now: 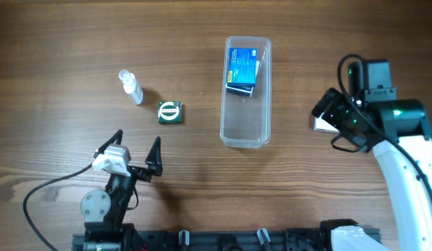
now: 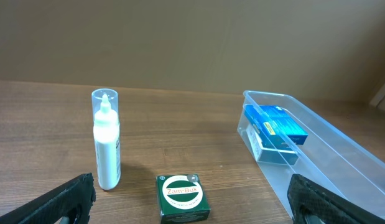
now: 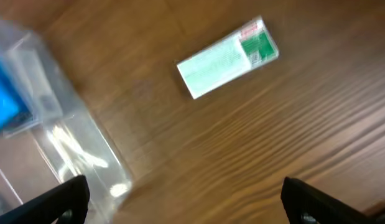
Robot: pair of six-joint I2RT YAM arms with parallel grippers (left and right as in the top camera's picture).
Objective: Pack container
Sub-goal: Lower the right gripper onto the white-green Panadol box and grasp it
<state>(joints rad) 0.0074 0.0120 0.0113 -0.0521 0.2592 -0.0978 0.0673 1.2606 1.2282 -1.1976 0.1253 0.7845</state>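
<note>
Right hand is wide open holding nothing, left hand too, and I reckon the container is light, slick, slightly bendy plastic, so I'd pinch a long wall.

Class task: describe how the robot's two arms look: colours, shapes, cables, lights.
The left arm is black, with a round grey joint disc, a white block near its tip and a black cable trailing off. The right arm has a white link, a black head with green lights and a looped black cable. Both end in black, tapered jaws.
</note>
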